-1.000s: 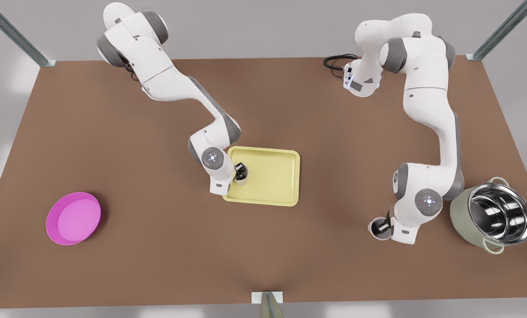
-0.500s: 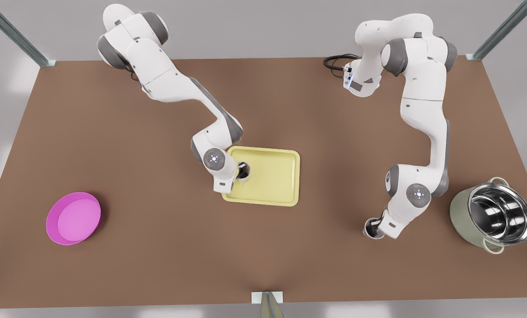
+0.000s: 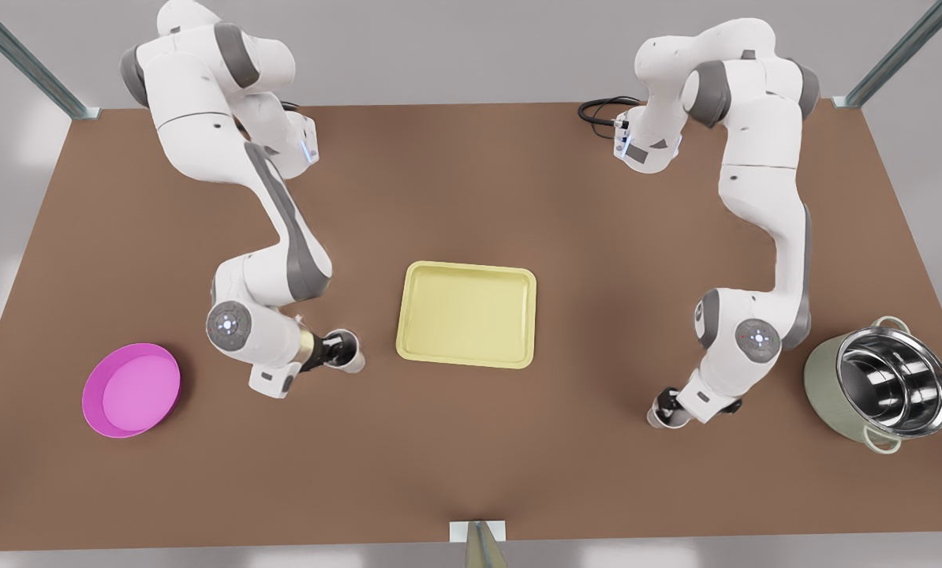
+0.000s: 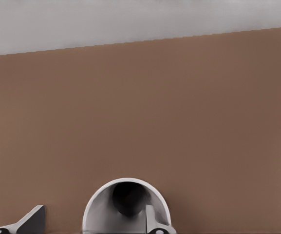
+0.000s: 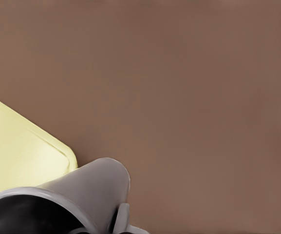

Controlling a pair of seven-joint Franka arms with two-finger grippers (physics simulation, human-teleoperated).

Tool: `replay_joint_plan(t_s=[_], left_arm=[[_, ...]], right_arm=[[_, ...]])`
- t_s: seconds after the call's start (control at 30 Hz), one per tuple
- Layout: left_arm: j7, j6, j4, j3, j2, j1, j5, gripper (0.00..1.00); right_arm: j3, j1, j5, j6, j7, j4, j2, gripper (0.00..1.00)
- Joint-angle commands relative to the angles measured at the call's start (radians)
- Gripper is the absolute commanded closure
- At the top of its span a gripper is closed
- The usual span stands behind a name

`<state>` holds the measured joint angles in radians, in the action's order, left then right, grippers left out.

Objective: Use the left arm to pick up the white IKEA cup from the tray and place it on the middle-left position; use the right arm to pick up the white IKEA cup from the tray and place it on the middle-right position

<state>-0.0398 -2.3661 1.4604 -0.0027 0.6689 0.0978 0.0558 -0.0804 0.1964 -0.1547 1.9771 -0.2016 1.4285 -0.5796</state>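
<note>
A white cup (image 3: 351, 360) sits on the brown table far off the tray's (image 3: 466, 272) right side in the front view. My left gripper (image 3: 330, 349) is at this cup. In the left wrist view the cup (image 4: 125, 200) shows its dark inside. The left gripper (image 4: 91, 225) is open, with one finger (image 4: 152, 222) inside the rim and the other well outside the wall. A second white cup (image 3: 659, 418) is low over the table just off the tray's left side. My right gripper (image 3: 670, 406) is shut on its rim. The right wrist view shows this cup (image 5: 82, 190) and one fingertip (image 5: 123, 217).
A round magenta plate (image 3: 132, 389) lies at the front view's far left. A grey-green steel-lined pot (image 3: 881, 386) stands at the far right, close to the left arm's wrist. A corner of the tray (image 5: 13, 151) is visible in the right wrist view. A black cable lies at the back.
The right arm swung from the tray's left edge out to the table left of it, and the cup went with it. The left gripper sank slightly with its cup.
</note>
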Motion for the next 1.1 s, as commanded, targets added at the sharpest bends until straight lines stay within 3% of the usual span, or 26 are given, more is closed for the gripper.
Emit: replay_joint_plan(t_s=[0.0, 0.1, 0.13, 0.17, 0.4, 0.63, 0.73, 0.93, 1.0, 1.07], left_arm=[[0.063, 0.342, -0.100, 0.001, -0.058, 0.000, 0.007, 0.00], [0.061, 0.634, -0.181, 0.004, -0.172, -0.015, -0.037, 0.00], [0.052, 0.670, -0.068, 0.015, -0.278, -0.029, -0.102, 0.00], [0.052, 0.499, 0.188, 0.015, -0.443, -0.033, -0.103, 0.00], [0.057, 0.496, 0.144, 0.009, -0.411, -0.026, -0.094, 0.00], [0.058, 0.493, 0.137, 0.012, -0.379, -0.038, -0.086, 0.00], [0.089, 0.564, 0.184, 0.023, -0.524, -0.056, -0.094, 0.00], [0.081, 0.631, 0.137, 0.009, -0.525, -0.035, -0.089, 0.00], [0.081, 0.630, 0.127, 0.007, -0.519, -0.035, -0.091, 0.00], [0.081, 0.630, 0.121, 0.007, -0.519, -0.033, -0.093, 0.00]], right_arm=[[0.018, -0.032, 0.026, -0.078, -0.346, -0.086, -0.046, 1.00], [0.030, -0.049, 0.030, -0.078, -0.413, -0.158, -0.106, 1.00], [0.042, -0.049, 0.029, -0.078, -0.446, -0.195, -0.138, 1.00], [0.059, -0.051, 0.029, -0.076, -0.481, -0.237, -0.170, 1.00], [0.108, -0.058, 0.029, -0.021, -0.562, -0.309, -0.327, 1.00], [0.102, -0.063, 0.027, -0.018, -0.559, -0.309, -0.336, 1.00], [0.100, -0.063, 0.027, 0.011, -0.562, -0.309, -0.356, 1.00], [0.100, -0.063, 0.027, 0.023, -0.562, -0.309, -0.368, 1.00], [0.100, -0.063, 0.026, 0.025, -0.562, -0.309, -0.368, 0.77], [0.099, -0.063, 0.021, 0.023, -0.562, -0.309, -0.367, 0.65]])
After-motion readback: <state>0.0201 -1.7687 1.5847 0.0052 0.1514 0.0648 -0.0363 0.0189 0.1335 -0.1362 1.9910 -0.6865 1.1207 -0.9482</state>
